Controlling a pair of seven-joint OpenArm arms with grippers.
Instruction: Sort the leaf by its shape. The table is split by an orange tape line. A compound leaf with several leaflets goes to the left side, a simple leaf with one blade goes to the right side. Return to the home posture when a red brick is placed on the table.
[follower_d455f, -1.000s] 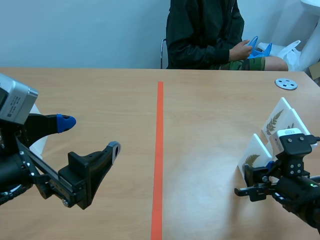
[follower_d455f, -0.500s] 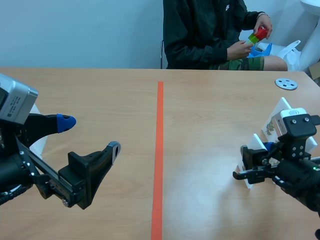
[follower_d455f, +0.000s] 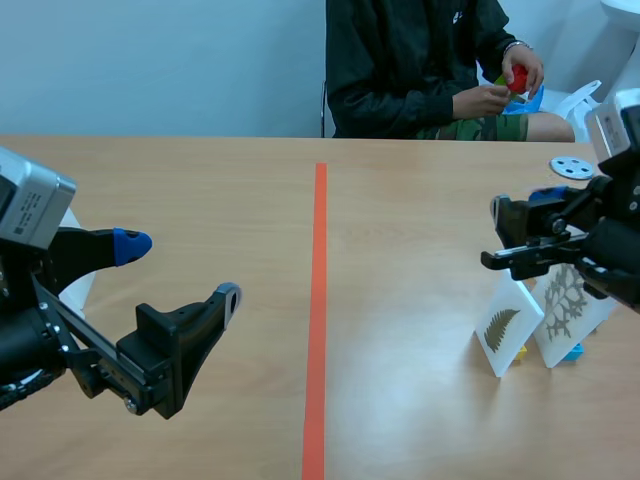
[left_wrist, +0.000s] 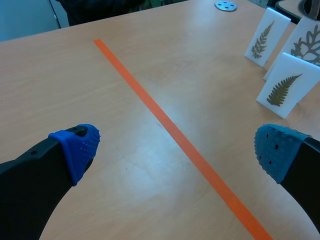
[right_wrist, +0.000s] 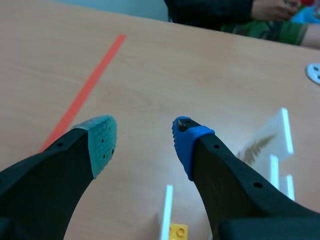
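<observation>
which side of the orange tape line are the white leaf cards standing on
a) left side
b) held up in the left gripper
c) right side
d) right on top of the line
c: the fern card and the lacy-leaf card beside it both stand upright on the table, well to the right of the orange tape line.

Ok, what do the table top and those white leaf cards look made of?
The table top: wood or wood-look laminate, with pale grain and a faint sheen. The leaf cards: likely rigid white plastic or board, since they stand upright with thick edges; which, I cannot tell.
</observation>
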